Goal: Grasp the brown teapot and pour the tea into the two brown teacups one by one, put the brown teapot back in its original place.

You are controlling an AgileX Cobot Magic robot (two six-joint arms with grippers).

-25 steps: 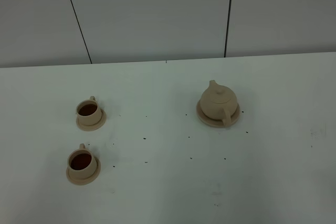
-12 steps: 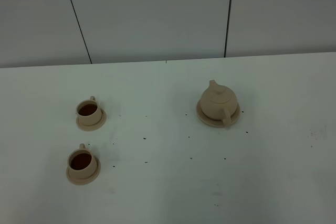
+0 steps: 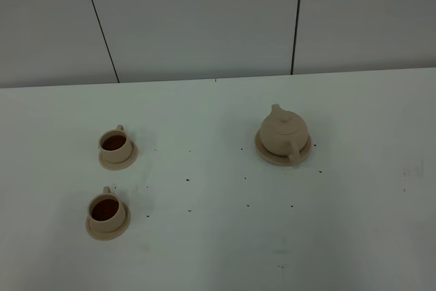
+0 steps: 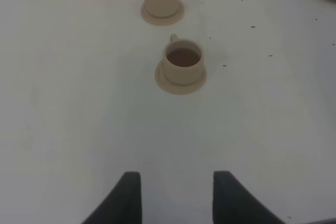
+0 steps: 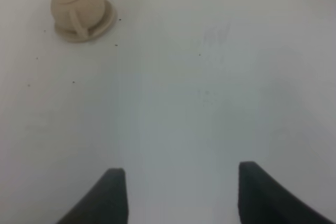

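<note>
No readable text, labels, brand names, numbers or signs appear in any view — every surface shown is plain and unmarked.

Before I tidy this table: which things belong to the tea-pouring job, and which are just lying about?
Job:
- squat tan clay teapot
- its wide tan saucer
- two small tan teacups with dark tea, far and near

Lying about:
- small dark specks on the white table
</note>
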